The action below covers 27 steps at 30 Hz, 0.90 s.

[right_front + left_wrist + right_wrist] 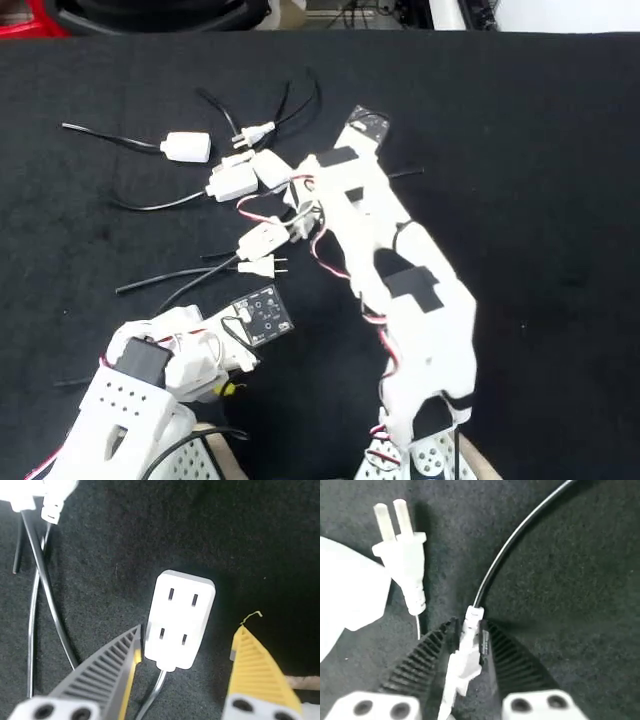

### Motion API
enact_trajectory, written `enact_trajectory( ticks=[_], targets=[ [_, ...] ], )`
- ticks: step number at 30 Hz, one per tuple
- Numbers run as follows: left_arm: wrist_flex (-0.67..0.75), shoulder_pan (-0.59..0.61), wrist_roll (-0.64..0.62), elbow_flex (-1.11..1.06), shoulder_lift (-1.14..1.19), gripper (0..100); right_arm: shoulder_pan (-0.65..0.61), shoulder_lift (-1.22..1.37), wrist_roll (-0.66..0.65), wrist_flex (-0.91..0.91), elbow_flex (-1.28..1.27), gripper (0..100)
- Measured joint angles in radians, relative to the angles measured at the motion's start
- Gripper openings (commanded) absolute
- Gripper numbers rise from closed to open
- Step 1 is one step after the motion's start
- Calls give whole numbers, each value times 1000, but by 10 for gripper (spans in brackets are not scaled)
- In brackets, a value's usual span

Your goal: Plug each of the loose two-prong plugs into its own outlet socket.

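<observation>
Your right claw [468, 630] is clenched on a white plug [465, 655], long axis in line with the claw, cord end outward. Its black cord [520, 535] curves away. Near it a loose plug [402, 560] lies flat, prongs pointing away from the claw, beside a white block [345, 595]. Your left claw [190, 630] is released, straddling a socket block [180, 615], slots up. High view adds layout: lower plug [262, 266] at 9 o'clock of the right arm [370, 235], prongs toward 3 o'clock.

Matt, fuzzy black table cloth [260, 540]; smooth, faintly glossy white plastic on the outlet socket [180, 620] and loose plug [402, 560]; dull pale metal prongs [404, 519]; smooth, glossy black cord [520, 535].
</observation>
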State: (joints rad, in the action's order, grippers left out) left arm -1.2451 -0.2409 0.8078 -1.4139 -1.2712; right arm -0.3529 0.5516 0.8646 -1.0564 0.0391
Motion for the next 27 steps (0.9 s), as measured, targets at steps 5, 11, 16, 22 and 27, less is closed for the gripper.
enact_trajectory(
  ticks=[5,11,16,22,27],
  targets=[
    [11,0,0,-6,0,285,0,38,0,-100,83,46],
    [14,0,0,-6,0,285,-5,43,-14,-166,101,11],
    [14,0,0,-6,0,285,-6,41,-68,-249,114,11],
    [14,-6,-66,-6,-37,285,-6,-71,-129,-338,110,11],
    [9,-6,-180,-6,-232,285,-11,-258,-141,-350,32,11]
  ],
)
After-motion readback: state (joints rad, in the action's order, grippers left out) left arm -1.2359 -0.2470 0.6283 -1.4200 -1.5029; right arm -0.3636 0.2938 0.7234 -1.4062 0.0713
